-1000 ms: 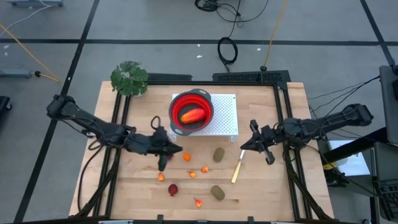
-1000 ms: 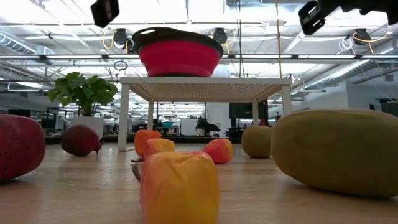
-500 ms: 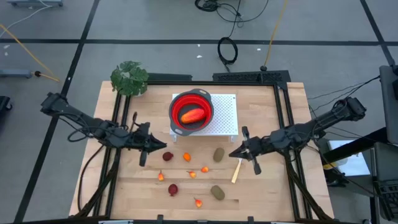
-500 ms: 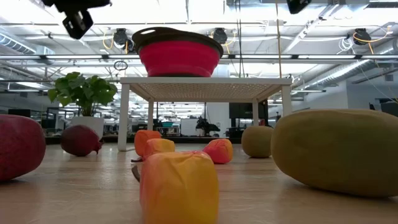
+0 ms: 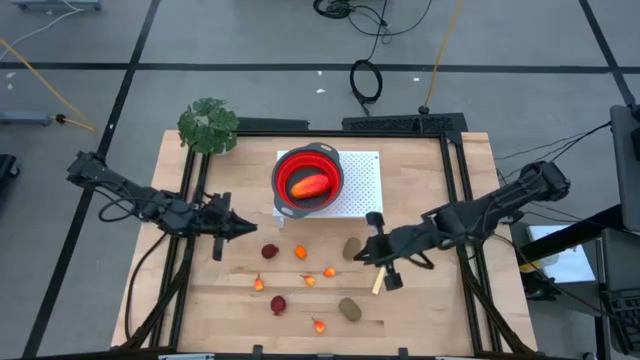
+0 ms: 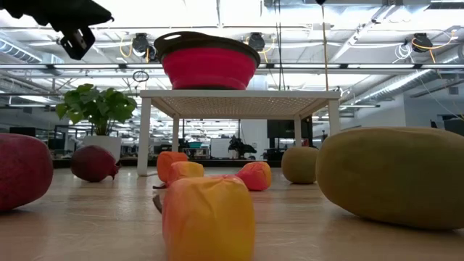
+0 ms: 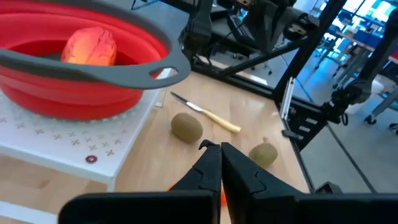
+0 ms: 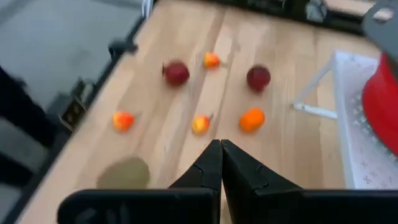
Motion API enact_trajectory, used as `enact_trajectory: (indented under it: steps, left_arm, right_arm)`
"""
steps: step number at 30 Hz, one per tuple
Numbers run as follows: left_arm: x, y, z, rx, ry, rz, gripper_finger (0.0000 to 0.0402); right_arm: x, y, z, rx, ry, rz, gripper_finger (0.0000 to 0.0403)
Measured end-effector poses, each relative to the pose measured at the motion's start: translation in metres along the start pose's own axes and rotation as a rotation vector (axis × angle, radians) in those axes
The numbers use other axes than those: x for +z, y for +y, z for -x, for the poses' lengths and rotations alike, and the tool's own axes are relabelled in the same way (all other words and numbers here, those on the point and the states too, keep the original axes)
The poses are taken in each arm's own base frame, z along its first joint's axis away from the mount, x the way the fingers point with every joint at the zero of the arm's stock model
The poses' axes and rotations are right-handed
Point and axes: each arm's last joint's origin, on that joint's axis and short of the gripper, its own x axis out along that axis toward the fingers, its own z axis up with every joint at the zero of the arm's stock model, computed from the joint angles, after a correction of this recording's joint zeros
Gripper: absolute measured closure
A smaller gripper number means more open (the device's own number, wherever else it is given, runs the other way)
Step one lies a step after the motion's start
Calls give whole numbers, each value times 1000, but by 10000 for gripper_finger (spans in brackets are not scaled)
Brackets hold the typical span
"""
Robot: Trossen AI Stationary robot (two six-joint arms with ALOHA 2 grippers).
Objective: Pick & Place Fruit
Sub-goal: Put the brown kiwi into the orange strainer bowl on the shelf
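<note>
The elongated red-orange fruit point(image 5: 310, 185) lies inside the red bowl point(image 5: 283, 165), which stands on a white perforated stand point(image 5: 364, 185). In front of the stand, two dark red round fruits point(image 5: 269, 252), small orange pieces point(image 5: 300, 253) and two olive-brown ovals point(image 5: 351, 248) lie scattered on the wooden table point(image 5: 430, 310). A pale-handled knife point(image 5: 379, 281) lies beside the nearer oval. The right gripper point(image 5: 371, 254), fingers pressed together and empty, is just beside that oval. The left gripper point(image 5: 246, 229), also pinched closed on nothing, is left of the stand.

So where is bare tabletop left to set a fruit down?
Bare wood lies between the plant and the white stand, and right of the knife. In front of the red bowl the scattered fruit crowd it.
</note>
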Motion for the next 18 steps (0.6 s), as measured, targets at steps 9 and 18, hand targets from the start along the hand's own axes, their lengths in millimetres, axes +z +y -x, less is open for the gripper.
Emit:
enact_trajectory:
  steps: [9,18]
  left_arm:
    - [-4,6,7,16,35,-33,391]
    - [-5,7,11,8,43,-76,394]
  right_arm:
    - [3,11,-28,23,159,221,403]
    - [-7,10,-41,30,260,349,403]
